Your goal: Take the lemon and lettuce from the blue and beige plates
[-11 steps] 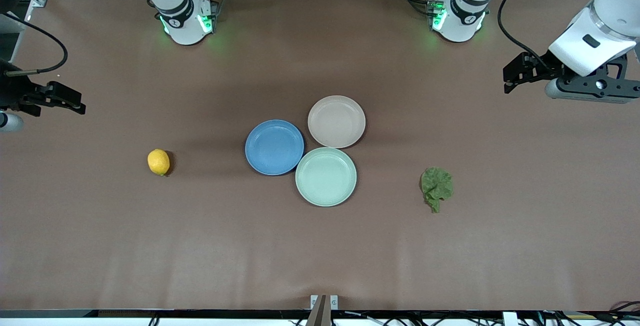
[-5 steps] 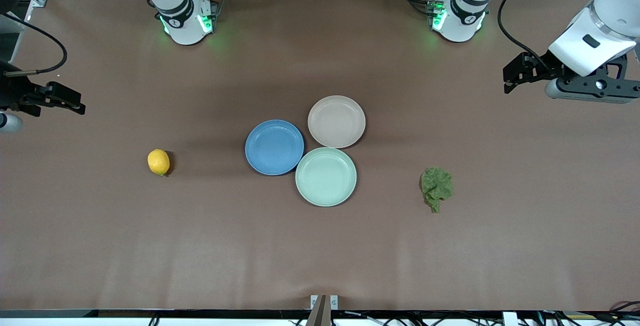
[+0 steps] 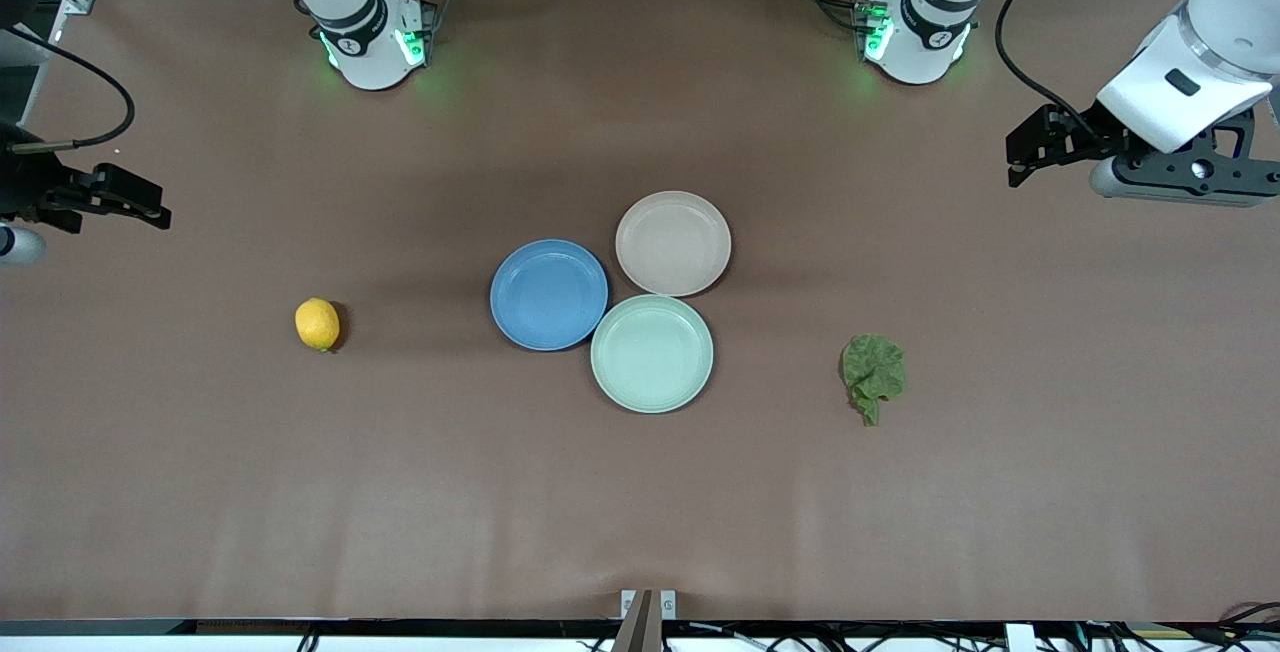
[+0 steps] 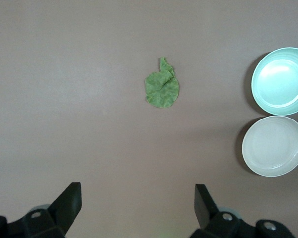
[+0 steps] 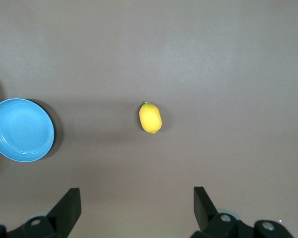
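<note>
The lemon (image 3: 317, 323) (image 5: 150, 118) lies on the bare table toward the right arm's end, apart from the blue plate (image 3: 548, 294) (image 5: 21, 130). The lettuce (image 3: 873, 375) (image 4: 162, 88) lies on the table toward the left arm's end, on no plate. The beige plate (image 3: 672, 243) (image 4: 273, 146) sits beside the blue one; both hold nothing. My right gripper (image 3: 160, 210) (image 5: 136, 191) hangs open over bare table at its end, holding nothing. My left gripper (image 3: 1015, 157) (image 4: 137, 191) hangs open over bare table at the other end, also with nothing in it.
A mint-green plate (image 3: 651, 353) (image 4: 280, 81) touches the blue and beige plates and sits nearer the front camera than they do; it holds nothing. Brown table surface (image 3: 640, 512) stretches around everything. The arm bases (image 3: 372, 42) stand along the table's back edge.
</note>
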